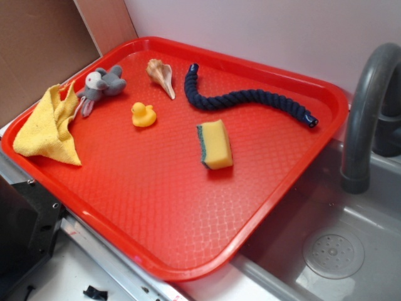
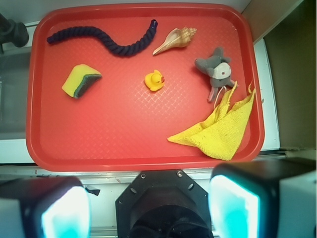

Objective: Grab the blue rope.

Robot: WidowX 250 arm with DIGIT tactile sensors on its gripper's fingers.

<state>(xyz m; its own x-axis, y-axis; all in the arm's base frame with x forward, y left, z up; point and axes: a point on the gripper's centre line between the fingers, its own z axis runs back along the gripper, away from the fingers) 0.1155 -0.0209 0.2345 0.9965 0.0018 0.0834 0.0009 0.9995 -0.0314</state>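
A: Wrist view: the gripper (image 2: 148, 208) sits high above the near edge of the red plastic tray (image 2: 124, 148), its two fingers spread wide with nothing between them. It does not appear in the exterior view.

B: Location of the target?

A: The thick, dark navy twisted rope (image 2: 106, 40) lies in a wavy line along the far side of the tray, well apart from the gripper. In the exterior view the rope (image 1: 244, 99) runs between the tan spiral seashell (image 1: 161, 76) and the tray's right rim, just beyond the yellow sponge with the green scouring face (image 1: 216, 144).

B: Current step?

A: Approach, judged not yet begun. The next move calls for travel across the tray past the small yellow rubber duck (image 2: 154, 80), then descent over the rope's mid-section with the fingers set across the cord.
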